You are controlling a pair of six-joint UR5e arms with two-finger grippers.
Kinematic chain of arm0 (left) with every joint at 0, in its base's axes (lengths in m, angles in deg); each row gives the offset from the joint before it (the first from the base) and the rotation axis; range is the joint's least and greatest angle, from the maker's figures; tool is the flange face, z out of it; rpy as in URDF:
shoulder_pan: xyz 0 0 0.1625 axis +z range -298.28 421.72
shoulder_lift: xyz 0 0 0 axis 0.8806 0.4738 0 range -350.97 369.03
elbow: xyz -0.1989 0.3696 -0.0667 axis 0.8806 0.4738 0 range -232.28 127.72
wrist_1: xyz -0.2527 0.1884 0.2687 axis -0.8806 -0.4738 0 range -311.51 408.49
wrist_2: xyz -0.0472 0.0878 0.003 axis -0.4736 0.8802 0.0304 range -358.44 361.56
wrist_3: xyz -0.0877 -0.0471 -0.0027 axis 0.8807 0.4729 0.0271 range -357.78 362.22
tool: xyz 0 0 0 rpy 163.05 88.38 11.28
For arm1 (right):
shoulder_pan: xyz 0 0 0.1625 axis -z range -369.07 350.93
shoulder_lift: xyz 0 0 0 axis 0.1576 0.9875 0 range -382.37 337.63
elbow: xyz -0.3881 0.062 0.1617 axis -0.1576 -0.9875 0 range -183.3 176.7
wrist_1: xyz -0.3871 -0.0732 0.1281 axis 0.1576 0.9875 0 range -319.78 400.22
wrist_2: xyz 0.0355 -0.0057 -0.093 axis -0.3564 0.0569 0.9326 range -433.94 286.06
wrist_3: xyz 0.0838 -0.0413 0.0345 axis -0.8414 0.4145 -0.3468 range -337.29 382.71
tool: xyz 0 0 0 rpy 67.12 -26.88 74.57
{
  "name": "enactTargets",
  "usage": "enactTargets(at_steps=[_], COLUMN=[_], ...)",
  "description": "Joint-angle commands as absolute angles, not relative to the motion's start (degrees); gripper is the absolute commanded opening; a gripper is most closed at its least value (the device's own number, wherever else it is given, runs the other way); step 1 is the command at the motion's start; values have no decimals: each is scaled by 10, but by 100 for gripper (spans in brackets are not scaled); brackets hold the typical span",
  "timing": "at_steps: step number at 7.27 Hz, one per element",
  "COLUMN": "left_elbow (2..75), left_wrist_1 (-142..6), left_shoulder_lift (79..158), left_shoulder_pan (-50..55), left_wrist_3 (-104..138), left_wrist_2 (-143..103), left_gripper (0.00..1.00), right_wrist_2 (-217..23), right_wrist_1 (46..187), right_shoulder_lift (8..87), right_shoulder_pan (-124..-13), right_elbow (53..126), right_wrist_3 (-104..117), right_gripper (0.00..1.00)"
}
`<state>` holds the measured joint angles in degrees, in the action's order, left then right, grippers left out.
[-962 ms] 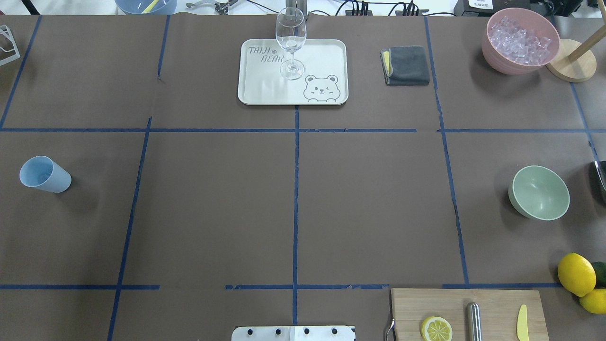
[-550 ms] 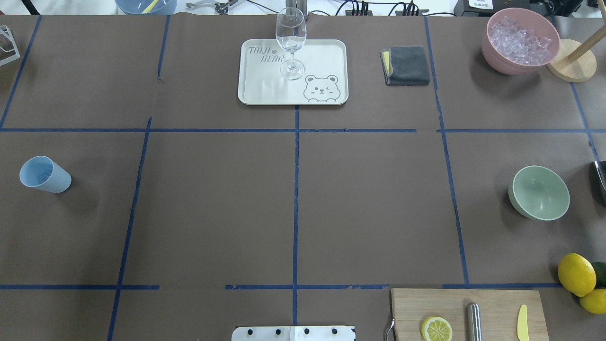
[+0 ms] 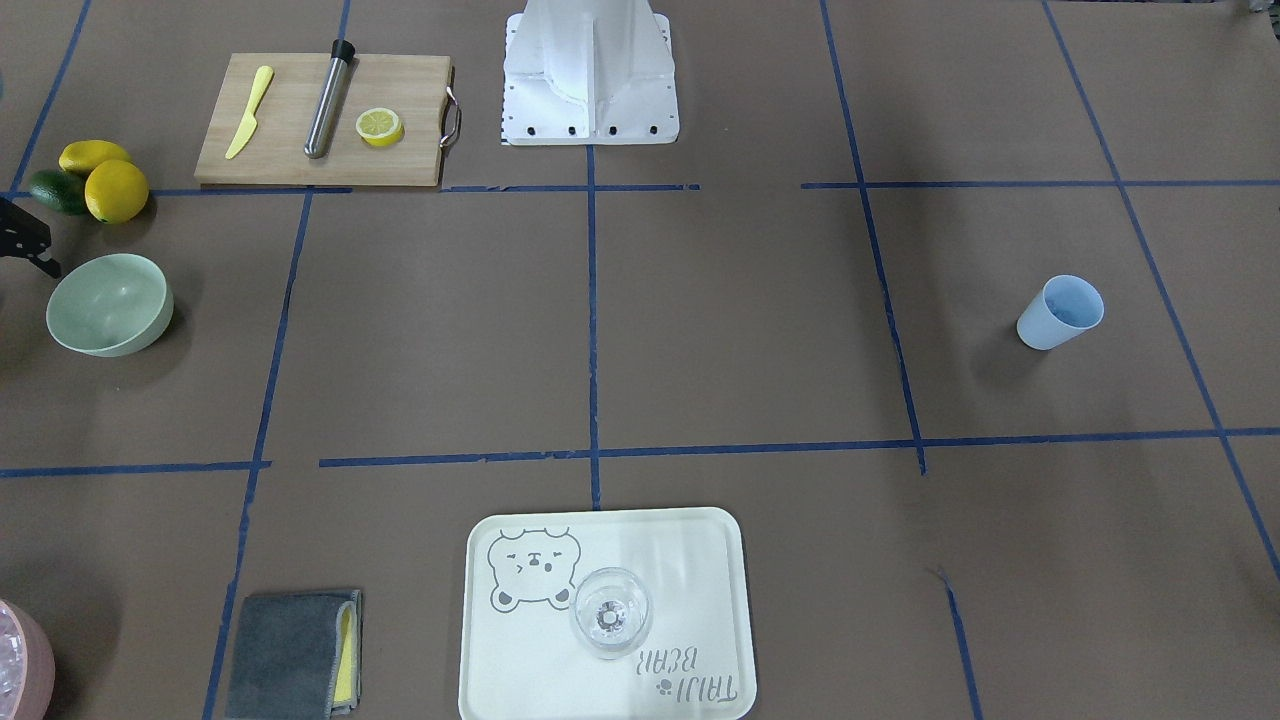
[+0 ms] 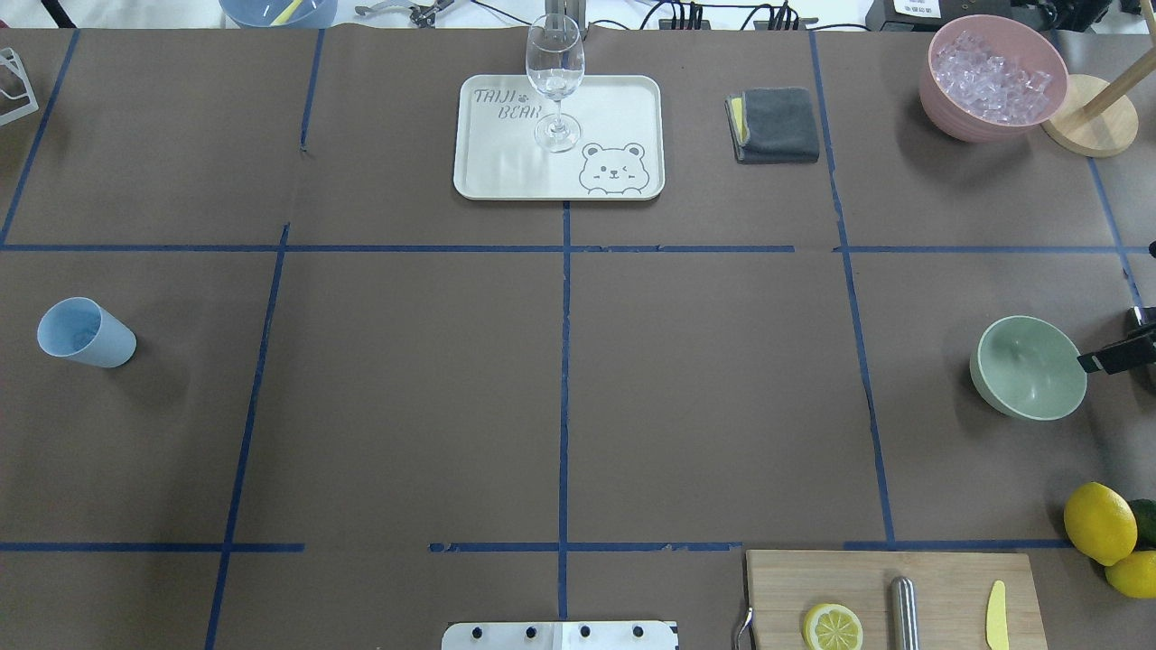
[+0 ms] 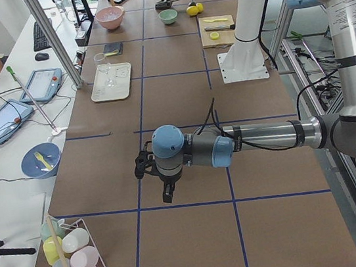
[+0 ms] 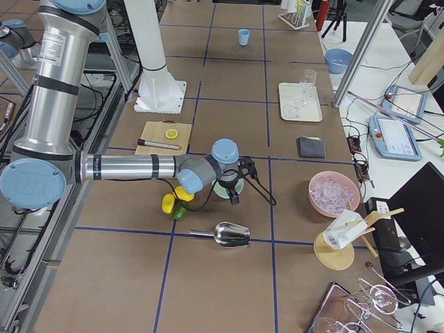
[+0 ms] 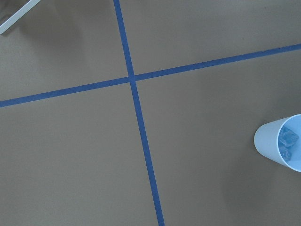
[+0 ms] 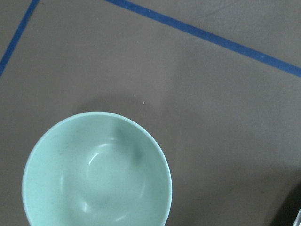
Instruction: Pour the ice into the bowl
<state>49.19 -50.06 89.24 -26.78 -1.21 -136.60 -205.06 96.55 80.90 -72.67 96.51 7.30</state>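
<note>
The blue cup (image 4: pixel 86 332) stands upright at the table's left. The left wrist view shows the cup (image 7: pixel 270 141) with a few clear ice cubes (image 7: pixel 288 139) inside. The mint-green bowl (image 4: pixel 1030 367) stands empty at the right, and also shows in the front view (image 3: pixel 108 304) and the right wrist view (image 8: pixel 96 172). My right gripper (image 4: pixel 1093 359) hovers at the bowl's right rim; in the front view its fingers (image 3: pixel 45 255) look apart and hold nothing. My left gripper (image 5: pixel 154 176) shows only in the exterior left view, hovering over the table. It is open.
A pink bowl (image 4: pixel 939 99) full of clear cubes stands at the far right beside a wooden stand (image 4: pixel 1088 126). A wine glass (image 4: pixel 554 81) stands on a white tray (image 4: pixel 506 171), next to a grey cloth (image 4: pixel 775 125). A cutting board (image 4: pixel 939 587), lemons (image 4: pixel 1099 522) and a metal scoop (image 6: pixel 232 236) lie near the bowl.
My right gripper has come in from the overhead view's right edge to the bowl's right rim. The cup and the bowl have not moved.
</note>
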Motion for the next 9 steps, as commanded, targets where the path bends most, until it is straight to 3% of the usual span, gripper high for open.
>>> enactTargets(at_steps=[1,2,3,4,5,7,9], left_elbow=[489,488,487,487,486,486,486], left_wrist_1=[-518,-518,-519,-519,-519,-519,-519], left_shoulder_lift=[893,893,893,893,893,890,887], left_shoulder_pan=[-267,-267,-267,-267,-267,-267,-268], left_wrist_3=[-12,-12,-12,-12,-12,-12,-12], left_wrist_2=[-1366,-1367,-1367,-1366,-1366,-1367,-1367], left_gripper=[100,100,100,100,100,100,100], right_wrist_2=[-2047,-2046,-2046,-2048,-2052,-2059,-2062], right_wrist_1=[936,920,920,923,923,918,914], right_shoulder_lift=[791,772,755,748,748,748,734], right_shoulder_pan=[-699,-698,-698,-698,-698,-698,-667], right_elbow=[912,891,885,886,892,900,967], right_wrist_3=[71,71,71,71,70,7,-95], right_gripper=[100,99,75,30,0,0,0])
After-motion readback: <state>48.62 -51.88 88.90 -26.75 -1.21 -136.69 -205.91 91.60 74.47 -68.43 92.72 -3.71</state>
